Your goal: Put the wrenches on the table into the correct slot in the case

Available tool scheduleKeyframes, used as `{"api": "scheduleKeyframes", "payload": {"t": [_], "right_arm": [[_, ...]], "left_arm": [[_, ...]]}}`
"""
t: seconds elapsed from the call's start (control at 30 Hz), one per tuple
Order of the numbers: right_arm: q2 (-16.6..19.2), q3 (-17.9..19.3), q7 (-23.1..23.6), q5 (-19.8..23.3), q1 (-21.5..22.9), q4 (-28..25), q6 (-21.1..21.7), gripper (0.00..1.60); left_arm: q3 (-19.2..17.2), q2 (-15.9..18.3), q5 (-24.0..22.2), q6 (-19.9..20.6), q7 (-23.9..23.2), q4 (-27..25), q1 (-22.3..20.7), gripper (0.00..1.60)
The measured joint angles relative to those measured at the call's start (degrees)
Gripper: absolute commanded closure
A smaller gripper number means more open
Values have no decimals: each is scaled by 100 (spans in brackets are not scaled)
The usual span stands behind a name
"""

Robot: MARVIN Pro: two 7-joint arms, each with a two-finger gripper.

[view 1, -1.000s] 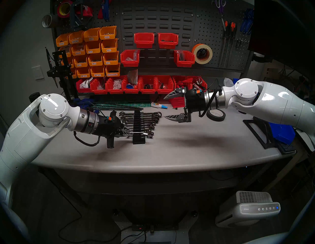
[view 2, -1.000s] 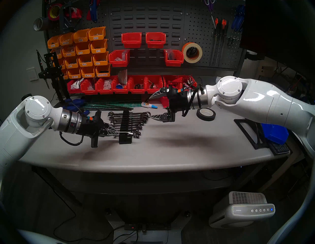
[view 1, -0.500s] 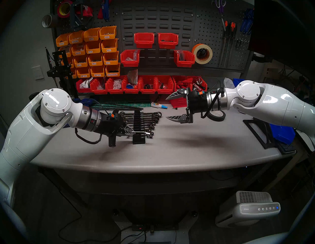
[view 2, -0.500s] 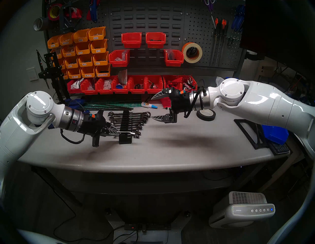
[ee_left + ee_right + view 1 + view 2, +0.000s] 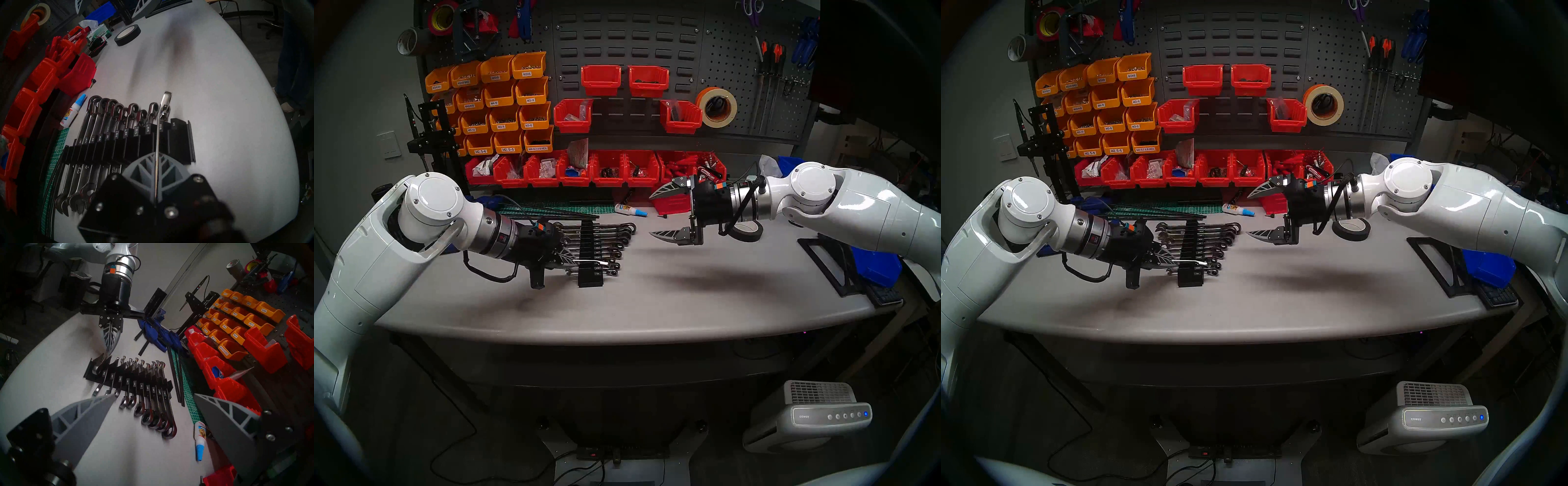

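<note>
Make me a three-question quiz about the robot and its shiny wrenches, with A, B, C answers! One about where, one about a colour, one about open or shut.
1. Where is the black tape roll?
A. On the table, near the right arm
B. Inside an orange bin
C. On the floor

2. What colour is the wrench rack?
A. Red
B. Black
C. Yellow

3. How is the left gripper?
A. Wide open, empty
B. Out of view
C. Shut on a slim wrench

Answers: 1 A, it lies on the grey top. 2 B, the stepped rack is black. 3 C, the grey fingers pinch the wrench over the rack.
</note>
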Motion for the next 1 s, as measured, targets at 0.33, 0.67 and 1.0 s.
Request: {"api": "scheduleKeyframes", "payload": {"t": [0.33, 0.67, 1.0], "right_arm": [[-57, -14, 100, 21, -3, 146, -82, 0], [-185, -14, 208, 78, -32, 290, -220, 0], [-261, -27, 406, 286, -98, 417, -308, 0]], "left_arm": [[-57, 64, 51, 17, -180, -6, -20, 160], [-78, 124, 66, 95, -196, -62, -33, 160], [16, 15, 212, 222, -147, -56, -70, 160]]}}
